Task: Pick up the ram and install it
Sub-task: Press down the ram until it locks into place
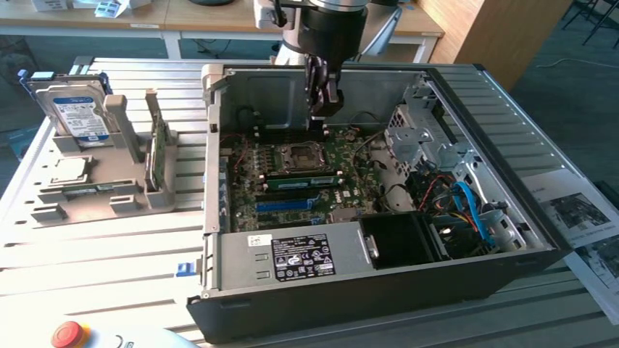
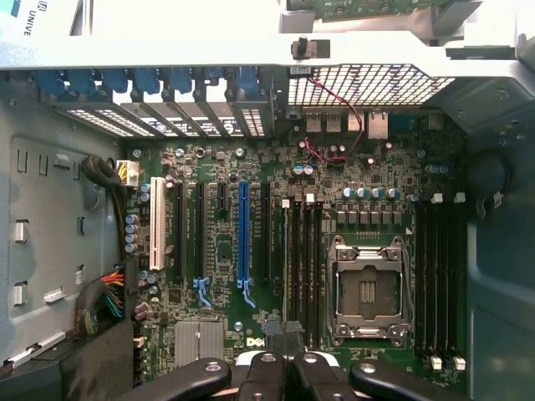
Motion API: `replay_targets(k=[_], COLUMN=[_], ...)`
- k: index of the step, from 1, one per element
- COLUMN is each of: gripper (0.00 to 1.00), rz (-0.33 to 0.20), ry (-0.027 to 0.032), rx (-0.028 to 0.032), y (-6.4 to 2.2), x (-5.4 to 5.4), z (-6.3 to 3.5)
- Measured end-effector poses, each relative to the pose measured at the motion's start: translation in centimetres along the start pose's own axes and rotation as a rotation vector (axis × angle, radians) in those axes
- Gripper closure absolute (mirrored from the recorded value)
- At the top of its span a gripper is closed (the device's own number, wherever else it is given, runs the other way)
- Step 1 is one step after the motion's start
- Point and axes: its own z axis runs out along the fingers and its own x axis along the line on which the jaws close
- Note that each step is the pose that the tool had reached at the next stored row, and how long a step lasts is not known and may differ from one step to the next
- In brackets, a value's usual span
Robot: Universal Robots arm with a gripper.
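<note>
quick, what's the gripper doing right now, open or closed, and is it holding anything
Gripper: closed, poised above the motherboard inside the open computer case; nothing is between its fingers.

Wrist housing [image 1: 329, 29]: my wrist was a glossy black cylinder beneath a silver-grey collar.
Upper joint [image 1: 275, 13]: a white block-shaped section sat beside the black housing, at the exterior view's left.
Gripper [image 1: 324, 98]: my gripper was a narrow dark assembly tapering downward, with a metallic sheen along its edges.
Fingers [image 2: 266, 378]: in the wrist view my fingers were black, smooth and rounded.
Linkage arms [image 2: 180, 384]: two black curved links flared outward on either side.
Fasteners [image 2: 268, 358]: small round silver screw heads marked each finger and link.
</note>
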Motion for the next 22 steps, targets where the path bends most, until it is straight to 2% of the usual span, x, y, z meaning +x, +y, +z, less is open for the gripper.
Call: replay_targets(k=[3,8,22], gripper=[0.90,0.90,0.90], rz=[0.008,0.053,0.229], ry=[-0.0002,-0.0010,-0.0044], rx=[-0.0003,-0.0026,-0.0111], y=[0.00,0.00,0.00], x=[0.00,0.00,-0.01], z=[0.00,0.02,0.17])
